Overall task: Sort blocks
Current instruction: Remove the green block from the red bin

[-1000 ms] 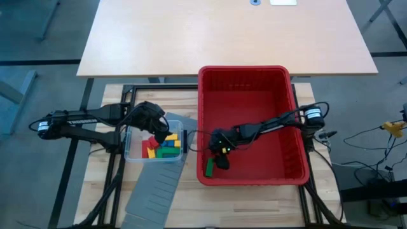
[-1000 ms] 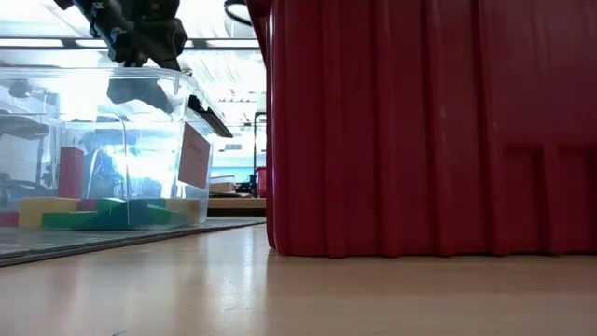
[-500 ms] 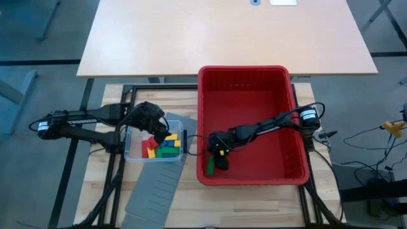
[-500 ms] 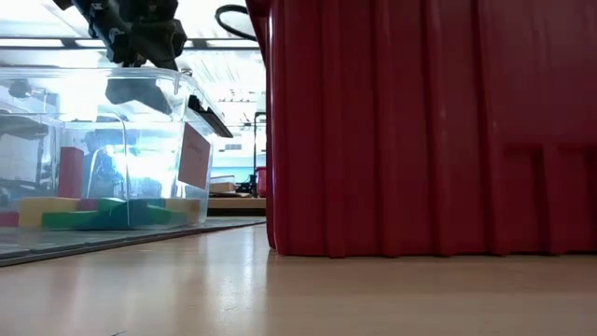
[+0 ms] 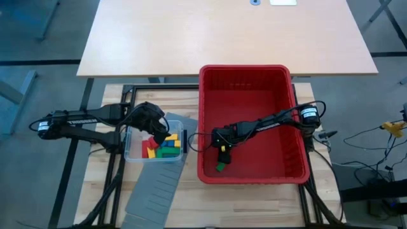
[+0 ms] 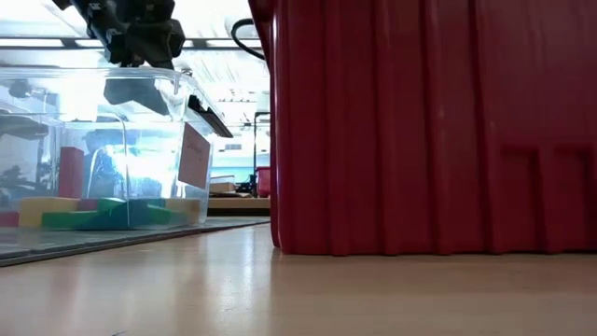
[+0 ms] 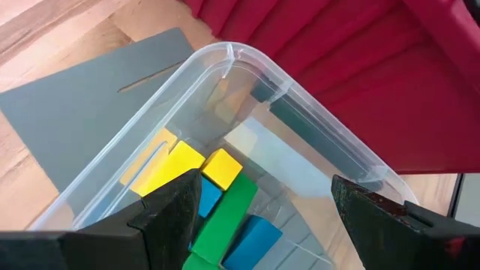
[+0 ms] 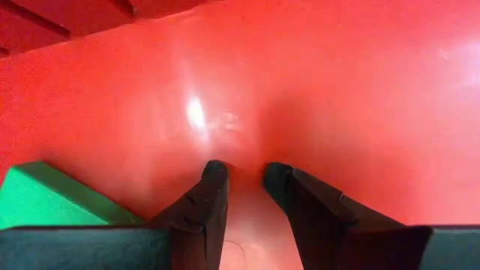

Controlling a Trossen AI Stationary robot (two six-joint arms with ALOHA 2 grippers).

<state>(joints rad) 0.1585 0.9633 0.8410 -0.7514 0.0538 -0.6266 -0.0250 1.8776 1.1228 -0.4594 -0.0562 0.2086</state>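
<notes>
- Left gripper [image 5: 158, 130]: hovers over the clear tub [image 5: 131, 154], jaws spread wide and empty. In the left wrist view its fingers [image 7: 169, 217] straddle the tub's corner with nothing between them.
- Blocks in the tub [image 5: 162, 147]: yellow, green, blue and red pieces heaped together, right under the left gripper. Closest to the jaws you get a yellow cube [image 7: 222, 168] and a green bar [image 7: 229, 217]. The bar's long axis runs roughly along the wrist camera's line of sight, so it sits between the fingers rather than across them.
- Grey panel [image 5: 152, 188]: lies under and in front of the tub, not part of the job.
- Red bin [image 5: 289, 114]: right of the tub, just beside it.
- Right gripper [image 5: 222, 140]: down inside the red bin near its left wall, arm stretched in from the right edge of the table, wrist pitched toward the floor of the bin. Jaws part open with only red floor showing between the fingers [image 8: 204, 202]. Holding nothing.
- Green block [image 5: 220, 166]: lies on the bin floor just beside the right gripper, on the table's near side, off to one side of the jaws and not between them. Long axis can't be judged.
- Judgement: the left arm is the nearer one for the next pick from the tub; a straight drop onto the green bar looks workable.
</notes>
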